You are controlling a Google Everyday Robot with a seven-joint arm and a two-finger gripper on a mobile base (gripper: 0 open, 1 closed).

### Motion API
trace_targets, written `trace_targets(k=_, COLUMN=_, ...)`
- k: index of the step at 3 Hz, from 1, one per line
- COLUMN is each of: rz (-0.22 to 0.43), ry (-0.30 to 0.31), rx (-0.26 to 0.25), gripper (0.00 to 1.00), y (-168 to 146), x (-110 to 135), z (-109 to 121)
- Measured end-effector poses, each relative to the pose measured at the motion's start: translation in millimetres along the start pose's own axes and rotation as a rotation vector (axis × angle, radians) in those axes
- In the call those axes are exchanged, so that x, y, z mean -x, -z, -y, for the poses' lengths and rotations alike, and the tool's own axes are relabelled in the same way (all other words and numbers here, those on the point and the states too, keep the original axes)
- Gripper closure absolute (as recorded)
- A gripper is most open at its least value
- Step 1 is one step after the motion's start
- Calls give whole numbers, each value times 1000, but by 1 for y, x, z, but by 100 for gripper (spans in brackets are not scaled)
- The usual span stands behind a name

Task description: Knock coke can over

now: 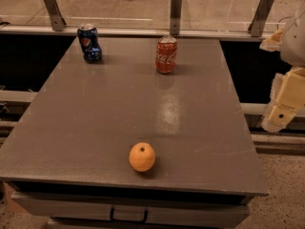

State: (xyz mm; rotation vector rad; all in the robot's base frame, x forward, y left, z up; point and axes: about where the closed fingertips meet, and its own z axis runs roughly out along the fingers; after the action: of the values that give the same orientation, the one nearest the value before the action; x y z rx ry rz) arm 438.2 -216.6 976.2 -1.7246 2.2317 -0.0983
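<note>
Currently the coke can [166, 55] stands upright; the knock is not yet done. The gripper [284, 104] hangs beside the table [95, 128], well apart from the can. It is open and empty.

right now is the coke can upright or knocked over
Upright: the coke can stands on its base, silver top up. The tool is right of the table, not touching the can.

You see the coke can [166, 55] as glossy painted metal. The table [95, 128] top is smooth with a faint sheen. The gripper [281, 114], beyond the table's right edge, looks like matt cream plastic.
</note>
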Motion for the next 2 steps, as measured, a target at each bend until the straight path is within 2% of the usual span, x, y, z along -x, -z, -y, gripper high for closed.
trace_targets(k=1, rz=10, ry=3, rx=-7, gripper=0, y=0, x=2, z=4)
trace_targets(k=2, rz=74, ry=46, rx=-23, gripper=0, y=-22, x=22, z=37)
